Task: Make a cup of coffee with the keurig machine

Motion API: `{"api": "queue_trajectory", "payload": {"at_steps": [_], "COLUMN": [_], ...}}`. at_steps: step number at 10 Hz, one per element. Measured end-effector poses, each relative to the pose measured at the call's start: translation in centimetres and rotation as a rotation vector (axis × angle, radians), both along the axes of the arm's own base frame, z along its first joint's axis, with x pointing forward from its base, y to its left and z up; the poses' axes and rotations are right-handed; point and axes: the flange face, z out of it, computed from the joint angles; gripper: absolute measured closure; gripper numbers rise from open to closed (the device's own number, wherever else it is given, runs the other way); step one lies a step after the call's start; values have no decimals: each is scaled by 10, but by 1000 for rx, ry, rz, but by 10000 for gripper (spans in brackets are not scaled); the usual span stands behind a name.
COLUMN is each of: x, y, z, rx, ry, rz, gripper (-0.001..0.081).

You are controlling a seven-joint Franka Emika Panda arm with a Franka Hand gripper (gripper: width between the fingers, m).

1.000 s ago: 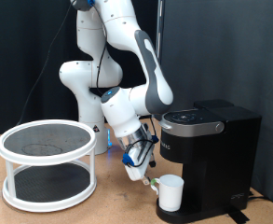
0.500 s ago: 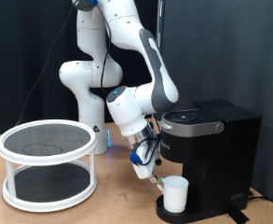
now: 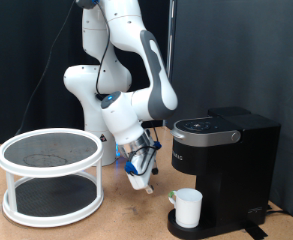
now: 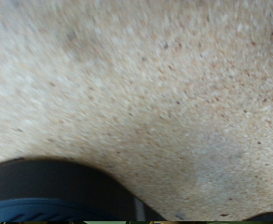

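The white cup (image 3: 189,207) stands upright on the round drip base of the black keurig machine (image 3: 226,165), under its brew head, at the exterior view's lower right. The machine's lid is down. My gripper (image 3: 139,177) hangs low over the table, to the exterior view's left of the cup and apart from it, with nothing in it. The wrist view shows only blurred speckled tabletop (image 4: 145,84) and a dark rounded shape (image 4: 52,191) at one edge; no fingers, cup or machine show there.
A white round two-tier rack with a dark mesh top (image 3: 51,152) stands on the wooden table at the exterior view's left. The arm's white base (image 3: 91,95) rises behind the gripper. A black curtain hangs behind the machine.
The gripper drew back to the exterior view's left. The cup stays under the brew head.
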Motion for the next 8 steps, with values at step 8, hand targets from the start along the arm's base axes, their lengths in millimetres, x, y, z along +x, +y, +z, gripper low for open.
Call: {"api": "queue_trajectory", "payload": {"at_steps": [8], "x": [-11], "y": [22], "z": [58], "rx": [265], "ry": [-71], "rz": [80], "gripper": [71]}}
